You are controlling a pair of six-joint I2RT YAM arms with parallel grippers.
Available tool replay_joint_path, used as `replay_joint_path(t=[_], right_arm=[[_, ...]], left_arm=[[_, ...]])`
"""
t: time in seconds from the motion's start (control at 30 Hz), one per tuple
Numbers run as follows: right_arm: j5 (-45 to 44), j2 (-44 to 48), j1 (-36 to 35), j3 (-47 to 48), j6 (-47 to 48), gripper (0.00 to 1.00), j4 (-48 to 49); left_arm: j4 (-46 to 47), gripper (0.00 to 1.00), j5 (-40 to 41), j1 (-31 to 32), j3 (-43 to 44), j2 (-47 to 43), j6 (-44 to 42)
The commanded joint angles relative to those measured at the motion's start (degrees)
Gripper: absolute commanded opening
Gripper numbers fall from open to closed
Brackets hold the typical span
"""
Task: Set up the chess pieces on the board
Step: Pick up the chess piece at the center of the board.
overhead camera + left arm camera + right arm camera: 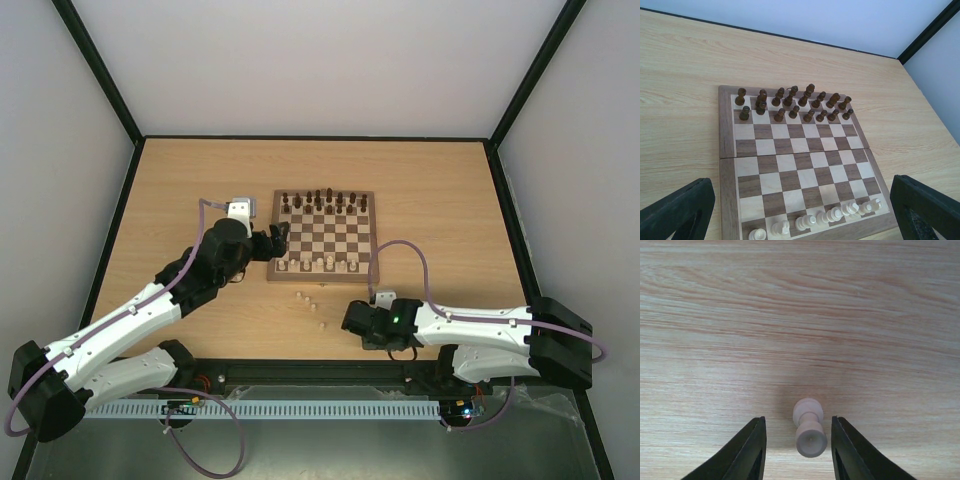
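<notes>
Straddling a toppled pale pawn [809,432] on the surface [790,315], the right end effector [797,424] is sitting open, not gripping it; the left end effector [800,210] is hovering wide open at the board's [726,130] left edge.

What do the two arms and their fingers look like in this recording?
The left arm and right arm both have white shells with black joints and black bases. A mauve cable loops along each arm. The fingers are black, tapered wedges.
</notes>
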State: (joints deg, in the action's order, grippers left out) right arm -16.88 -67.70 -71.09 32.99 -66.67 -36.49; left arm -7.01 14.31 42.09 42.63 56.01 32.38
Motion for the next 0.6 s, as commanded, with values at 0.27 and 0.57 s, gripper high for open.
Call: replay_joint_path(t=[0.27, 0.57], right_arm=[[-2.96, 0.47, -0.50, -0.44, -2.01, 0.07, -1.15], [-5.36, -1.38, 7.35, 5.91, 6.27, 0.06, 0.24]], left_arm=[[0.65, 0.99, -0.14, -0.34, -0.63, 0.13, 0.05], [0.59, 0.99, -0.09, -0.34, -0.65, -0.18, -0.03]])
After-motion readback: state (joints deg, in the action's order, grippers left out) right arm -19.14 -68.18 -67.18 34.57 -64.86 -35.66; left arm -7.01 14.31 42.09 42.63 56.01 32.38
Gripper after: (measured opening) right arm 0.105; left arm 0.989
